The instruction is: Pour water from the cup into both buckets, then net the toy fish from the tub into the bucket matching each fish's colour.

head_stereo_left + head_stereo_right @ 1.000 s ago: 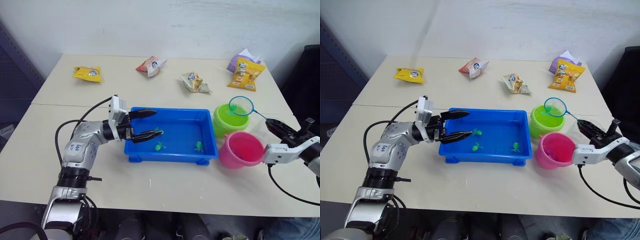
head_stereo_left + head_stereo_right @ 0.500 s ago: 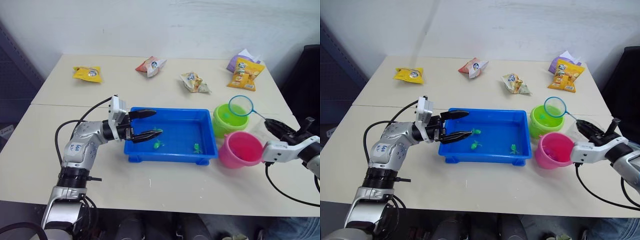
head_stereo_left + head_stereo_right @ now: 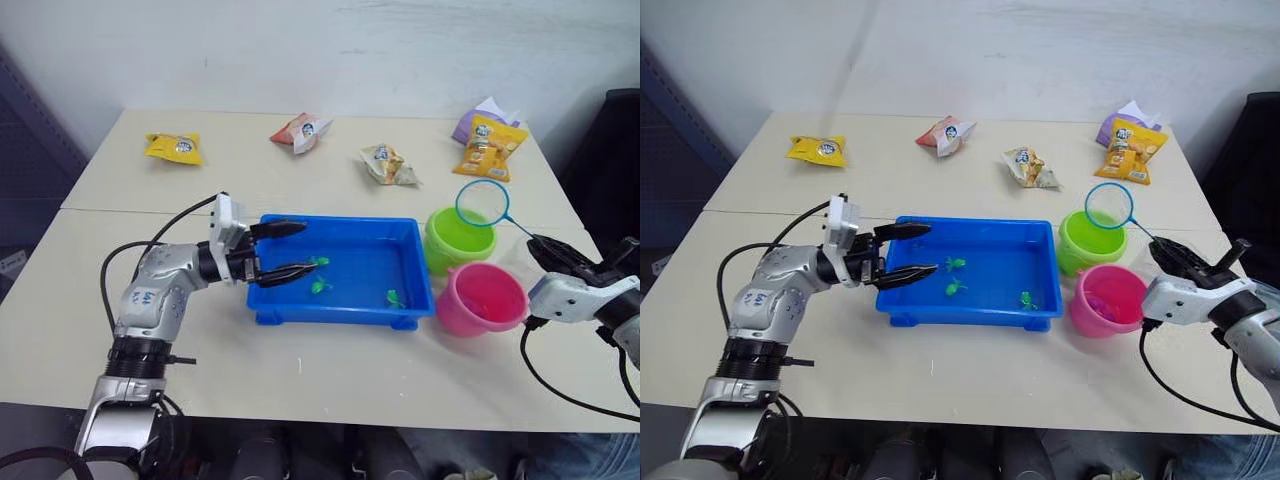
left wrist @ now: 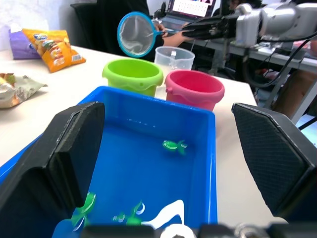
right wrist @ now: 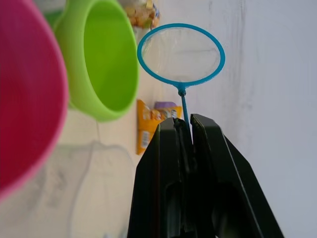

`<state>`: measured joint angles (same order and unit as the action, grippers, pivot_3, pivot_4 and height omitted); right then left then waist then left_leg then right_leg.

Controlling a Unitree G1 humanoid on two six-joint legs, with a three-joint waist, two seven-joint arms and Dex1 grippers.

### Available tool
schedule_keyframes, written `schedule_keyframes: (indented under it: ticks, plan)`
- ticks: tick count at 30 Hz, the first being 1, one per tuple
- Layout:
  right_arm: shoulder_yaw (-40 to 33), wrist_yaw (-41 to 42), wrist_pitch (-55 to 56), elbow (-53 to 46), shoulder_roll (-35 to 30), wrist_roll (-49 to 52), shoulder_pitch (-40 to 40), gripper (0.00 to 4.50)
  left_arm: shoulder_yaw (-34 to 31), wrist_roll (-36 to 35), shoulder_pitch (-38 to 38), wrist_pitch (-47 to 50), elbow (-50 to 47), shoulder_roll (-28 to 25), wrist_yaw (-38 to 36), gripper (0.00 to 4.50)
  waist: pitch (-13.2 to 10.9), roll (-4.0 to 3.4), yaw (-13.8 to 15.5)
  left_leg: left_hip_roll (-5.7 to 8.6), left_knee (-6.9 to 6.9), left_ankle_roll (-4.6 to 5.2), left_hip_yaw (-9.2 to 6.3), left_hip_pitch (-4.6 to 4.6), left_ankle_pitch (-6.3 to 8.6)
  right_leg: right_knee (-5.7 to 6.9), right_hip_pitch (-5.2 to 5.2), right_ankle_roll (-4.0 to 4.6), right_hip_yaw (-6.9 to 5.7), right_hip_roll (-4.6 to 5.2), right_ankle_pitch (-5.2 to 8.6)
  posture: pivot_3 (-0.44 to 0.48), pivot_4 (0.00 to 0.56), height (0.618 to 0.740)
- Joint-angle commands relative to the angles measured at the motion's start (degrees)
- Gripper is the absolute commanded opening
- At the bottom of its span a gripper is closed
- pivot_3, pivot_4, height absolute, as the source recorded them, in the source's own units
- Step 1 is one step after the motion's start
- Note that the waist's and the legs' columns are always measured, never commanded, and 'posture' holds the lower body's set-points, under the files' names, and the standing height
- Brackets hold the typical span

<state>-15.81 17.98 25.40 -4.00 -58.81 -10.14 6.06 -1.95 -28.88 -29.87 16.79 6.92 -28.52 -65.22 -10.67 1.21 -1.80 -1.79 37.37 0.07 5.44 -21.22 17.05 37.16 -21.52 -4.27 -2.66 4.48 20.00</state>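
Note:
The blue tub [image 3: 345,305] sits mid-table with three green toy fish [image 3: 320,286] in its water. My left gripper [image 3: 310,246] is open at the tub's left end, one finger over the rim and one over the water, holding nothing. To the tub's right stand the lime green bucket [image 3: 458,240] and, nearer me, the pink bucket [image 3: 483,298]. My right gripper [image 5: 185,121] is shut on the net's thin handle. The light blue hoop of the net [image 3: 483,204] hangs over the green bucket's far rim. The clear cup [image 4: 173,57] stands just beyond the buckets.
Snack packets lie along the table's back: yellow [image 3: 173,147], red and white [image 3: 300,130], a pale one [image 3: 388,165], and an orange one [image 3: 487,145] at the back right corner. A black chair [image 3: 610,150] stands past the right edge.
The net's hoop has risen a little over the green bucket as my right gripper shifted. My left gripper stays open at the tub's left end.

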Motion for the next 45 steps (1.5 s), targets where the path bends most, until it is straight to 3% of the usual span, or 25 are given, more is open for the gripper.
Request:
schedule_keyframes:
  ticks: [1,6,16,23,34,45]
  plan:
    - [0.97,11.64,-8.78,-11.43,-1.92,15.11,-1.34,0.0,-2.63,-0.43,1.16,-2.02,-1.11,-3.07,-2.42,4.42,0.0,0.0,0.0,-0.02,0.01,0.0,-0.01,0.01,0.0,0.03,0.0,0.0,0.0,0.0,0.0,0.0,0.15,0.738]
    - [9.01,22.29,-16.2,-17.33,-5.64,12.59,-6.31,0.0,-3.07,0.18,0.94,-3.75,0.81,-4.7,-3.53,4.42,0.0,0.0,0.38,0.01,0.06,0.16,-0.11,-0.01,0.06,0.04,0.05,0.0,-0.06,0.09,0.0,0.0,0.15,0.738]
    - [23.63,30.93,-22.4,-12.36,-4.28,-2.97,-23.69,0.0,-0.67,1.19,3.72,-2.67,-1.6,-6.6,-5.37,4.42,0.0,0.0,0.25,0.04,0.07,0.18,-0.1,-0.09,0.08,0.01,-0.04,0.02,-0.09,0.15,0.01,0.0,0.15,0.738]
    - [29.3,41.33,-27.54,-13.74,-3.7,-5.12,-28.85,0.0,0.38,1.59,4.15,-2.9,-1.45,-6.1,-5.37,4.42,0.0,0.0,0.26,0.03,0.07,0.18,-0.1,-0.1,0.08,0.02,-0.05,0.03,-0.1,0.16,0.01,0.0,0.15,0.738]
    - [29.49,51.32,-36.47,-15.39,-2.89,-1.35,-31.66,0.0,-1.06,-0.21,3.92,-1.08,-2.21,-4.91,-4.05,4.42,0.0,0.0,0.28,0.04,0.08,0.2,-0.11,-0.1,0.09,0.01,-0.03,0.03,-0.12,0.19,0.01,0.0,0.15,0.738]
    - [22.12,49.1,-53.74,-16.52,2.3,9.51,-29.86,0.0,-1.76,-0.54,4.72,-0.23,-3.28,-4.77,-3.21,4.42,0.0,0.0,0.24,0.03,0.07,0.21,-0.14,-0.1,0.09,0.02,-0.03,0.03,-0.14,0.2,0.01,0.0,0.15,0.738]
